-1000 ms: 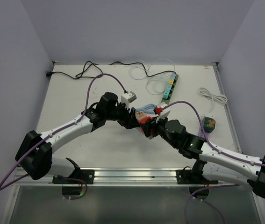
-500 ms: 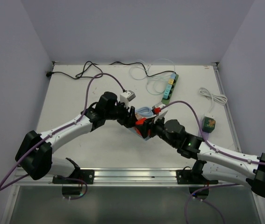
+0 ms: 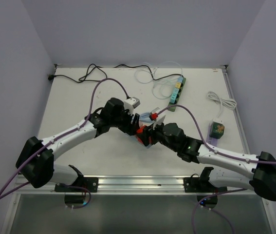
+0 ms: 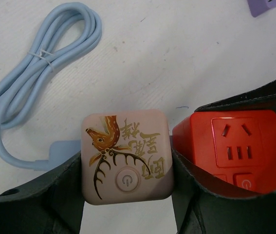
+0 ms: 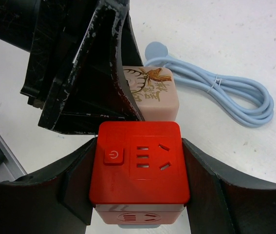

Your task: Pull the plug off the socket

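Mid-table (image 3: 103, 146), the two arms meet w/ their hands nose to nose.

Left hand (image 4: 126, 195): pinching the beige cube (image 4: 125, 156), one dark finger flat against each side. The cube's top face has a deer print, gold script and a round power btn. The right-side finger sits between this cube and the red socket cube (image 4: 232, 146), which is just beside it.

Right hand (image 5: 138, 187): pinching the red socket cube (image 5: 138, 161) the same way, w/ fingers (image 5: 74, 190) pressed on both flanks. The top face shows a power btn and two sets of outlet holes, and another outlet shows on the near side. In the right wrist view the beige cube (image 5: 152, 92) sits right behind the red one and looks to be touching it. The left hand's fingers hide part of it. Can't tell if any plug still joins the two cubes.

A light-blue cable (image 4: 35, 73), coiled and tied w/ a thin band, lies on the table behind the cubes. One end runs in toward the beige cube, but the joint is hidden.

Top view: left hand (image 3: 137, 124) and right hand (image 3: 146, 135) are close together, w/ the red socket cube (image 3: 140, 131) between them. Far side of the table has a green power strip (image 3: 176, 92), a black cable (image 3: 94, 73) and a loose white cable (image 3: 150, 75). Well apart to the right sits a small green cube (image 3: 217, 129) w/ its own white cord (image 3: 221, 102).
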Tool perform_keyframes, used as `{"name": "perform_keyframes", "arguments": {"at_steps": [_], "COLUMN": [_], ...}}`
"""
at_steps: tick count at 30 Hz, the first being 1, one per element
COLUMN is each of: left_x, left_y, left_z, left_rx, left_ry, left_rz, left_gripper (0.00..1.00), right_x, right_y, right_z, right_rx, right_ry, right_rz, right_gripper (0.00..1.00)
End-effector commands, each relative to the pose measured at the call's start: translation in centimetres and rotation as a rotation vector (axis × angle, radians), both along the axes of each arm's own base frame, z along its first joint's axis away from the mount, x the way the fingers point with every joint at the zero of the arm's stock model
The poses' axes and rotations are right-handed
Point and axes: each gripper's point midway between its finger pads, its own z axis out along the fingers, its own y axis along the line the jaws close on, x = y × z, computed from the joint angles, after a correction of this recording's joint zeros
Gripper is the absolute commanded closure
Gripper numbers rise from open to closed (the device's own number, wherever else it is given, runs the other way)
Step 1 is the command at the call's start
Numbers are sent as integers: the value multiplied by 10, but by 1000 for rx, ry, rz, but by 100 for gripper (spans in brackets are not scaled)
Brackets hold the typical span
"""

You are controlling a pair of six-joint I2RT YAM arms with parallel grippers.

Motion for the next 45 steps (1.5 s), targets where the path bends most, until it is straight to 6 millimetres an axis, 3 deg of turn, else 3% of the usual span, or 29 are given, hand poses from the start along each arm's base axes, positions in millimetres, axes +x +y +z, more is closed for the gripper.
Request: {"name": "perform_keyframes", "arguments": {"at_steps": [1, 5, 13, 19, 21, 25, 39, 45], "left_x": [35, 37, 48, 53, 54, 49, 45, 45], "left_y": [7, 8, 24, 39, 48, 58, 60, 63], "left_z": [50, 51, 51, 81, 103, 123, 134, 134], "left_rx": [-18, -8, 61, 25, -11, -62, -59, -35], "left_ry": [-189, -203, -247, -356, -423, -495, -554, -568], "left_rz": [108, 103, 170, 258, 306, 341, 340, 357], "left_gripper": [100, 100, 100, 100, 100, 100, 100, 100], "right_x": [-12, -20, -29, -24, -20, -14, -14, -17], "right_y": [16, 25, 29, 12, 5, 4, 20, 24], "right_z": [-17, -39, -49, -62, -65, -67, -65, -66], "right_rx": [-54, -104, -131, -115, -67, 46, 141, 88], "right_ry": [37, 89, 121, 175, 219, 314, 443, 389], "right_rz": [107, 174, 234, 116, 68, 25, 43, 99], "right_gripper": [100, 100, 100, 100, 100, 100, 100, 100]}}
